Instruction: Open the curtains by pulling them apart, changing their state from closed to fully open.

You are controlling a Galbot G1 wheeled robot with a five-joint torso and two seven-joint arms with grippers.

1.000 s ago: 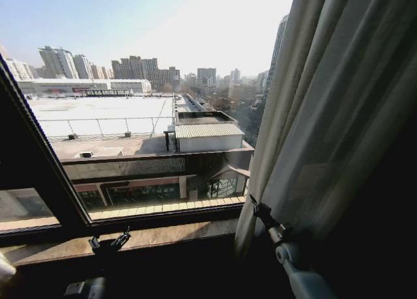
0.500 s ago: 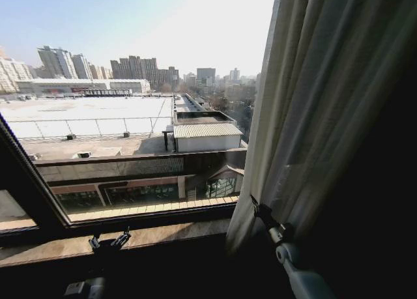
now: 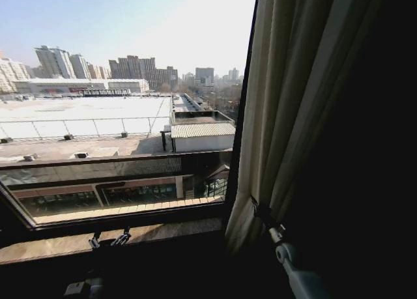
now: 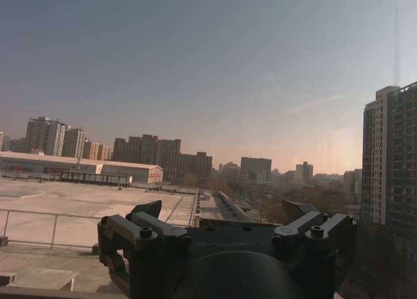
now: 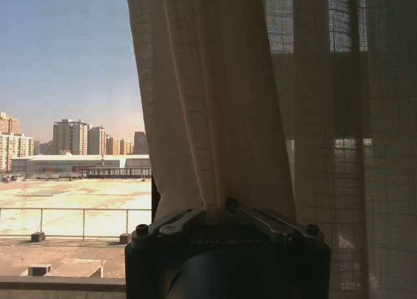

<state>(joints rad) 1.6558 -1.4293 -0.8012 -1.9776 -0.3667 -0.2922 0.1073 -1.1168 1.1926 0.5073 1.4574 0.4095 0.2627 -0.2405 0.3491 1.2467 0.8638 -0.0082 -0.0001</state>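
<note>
The cream pleated curtain (image 3: 300, 103) hangs bunched along the right side of the window in the head view. My right gripper (image 3: 258, 209) is shut on a fold near its lower left edge. The right wrist view shows the sheer curtain (image 5: 215, 116) pinched between the closed fingers of the right gripper (image 5: 218, 214). Low on the left, just above the sill, my left gripper (image 3: 108, 240) stands open and apart from the fabric. In the left wrist view the left gripper (image 4: 225, 217) has nothing between its fingers, with bare glass and the city beyond.
A stone window sill (image 3: 163, 232) runs below the glass. A dark upright of the window frame (image 3: 236, 156) stands right beside the curtain's edge. The frame's lower bar (image 3: 130, 215) lies just above the sill. Dark wall lies to the right of the curtain.
The whole head view has shifted, so the camera has moved. The slanted frame bar on the left has slid mostly out of the picture. My right gripper keeps its hold on the curtain.
</note>
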